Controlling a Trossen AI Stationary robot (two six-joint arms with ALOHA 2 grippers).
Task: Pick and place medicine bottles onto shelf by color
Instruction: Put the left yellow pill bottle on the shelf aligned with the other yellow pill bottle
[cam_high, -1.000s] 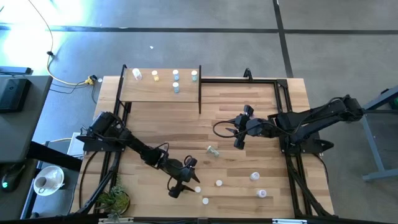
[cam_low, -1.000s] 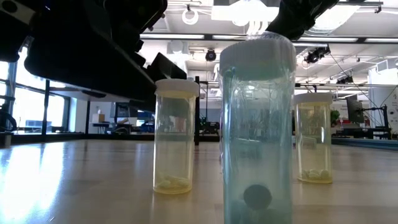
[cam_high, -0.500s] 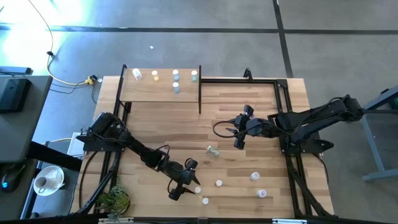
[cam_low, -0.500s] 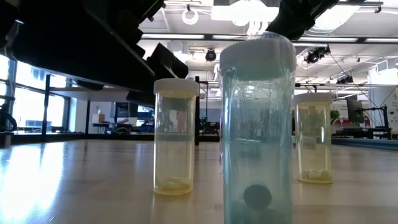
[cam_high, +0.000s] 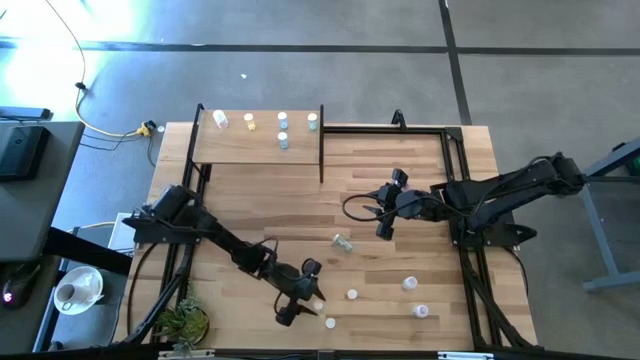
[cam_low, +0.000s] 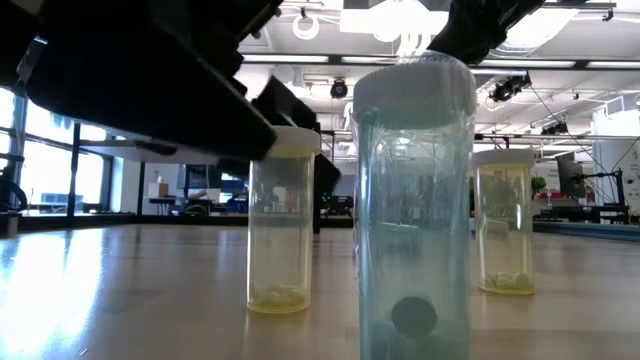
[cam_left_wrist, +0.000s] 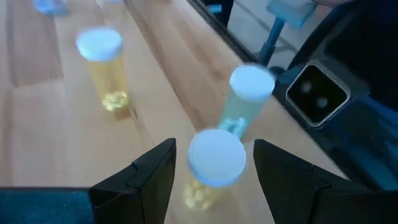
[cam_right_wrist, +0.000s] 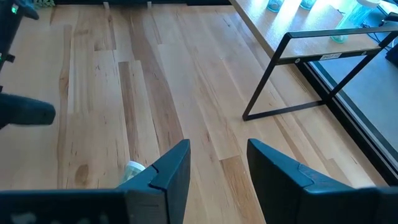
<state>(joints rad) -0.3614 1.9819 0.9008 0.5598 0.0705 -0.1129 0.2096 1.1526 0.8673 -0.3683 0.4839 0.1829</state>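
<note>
Your left gripper (cam_left_wrist: 211, 180) hangs with its fingers spread on either side of a yellow bottle (cam_left_wrist: 211, 168) standing near the table's front edge, not clamping it, while your right gripper (cam_right_wrist: 217, 171) waits parted, empty, mid-table.

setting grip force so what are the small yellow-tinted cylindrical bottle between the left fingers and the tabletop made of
Small yellow-tinted cylindrical bottle: looks like clear tinted plastic, glossy, since the pills inside show through; its pale cap looks like matte opaque plastic. Tabletop: light wood planks with visible grain and seams, smooth satin finish, probably sealed.
</note>
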